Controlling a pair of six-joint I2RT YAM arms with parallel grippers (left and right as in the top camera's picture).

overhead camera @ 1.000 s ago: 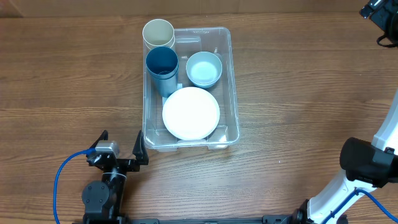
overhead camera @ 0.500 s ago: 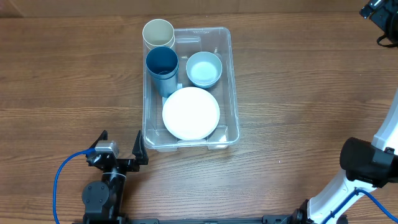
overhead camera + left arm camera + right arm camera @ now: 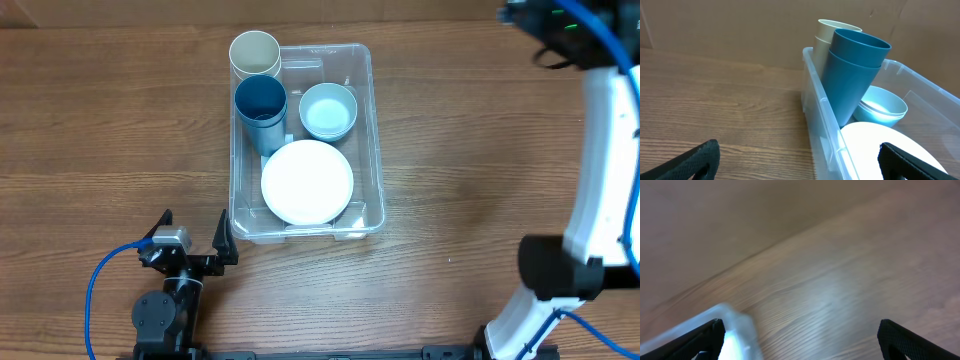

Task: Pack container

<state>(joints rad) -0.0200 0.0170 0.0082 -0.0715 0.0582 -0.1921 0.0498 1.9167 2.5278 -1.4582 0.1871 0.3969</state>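
Two hands stand wide and empty. The container (image 3: 372, 150) lies mid counter (image 3: 480, 200), at 1 o'clock near the left hand (image 3: 197, 232) and at 8 o'clock, well apart, from the right hand (image 3: 800, 337).

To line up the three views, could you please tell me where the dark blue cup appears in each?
Overhead: dark blue cup upper centre, inside the container, by its left wall.
Left wrist: the cup, right of centre.
Right wrist: not in it.
Shared landmark: the container's clear wall.
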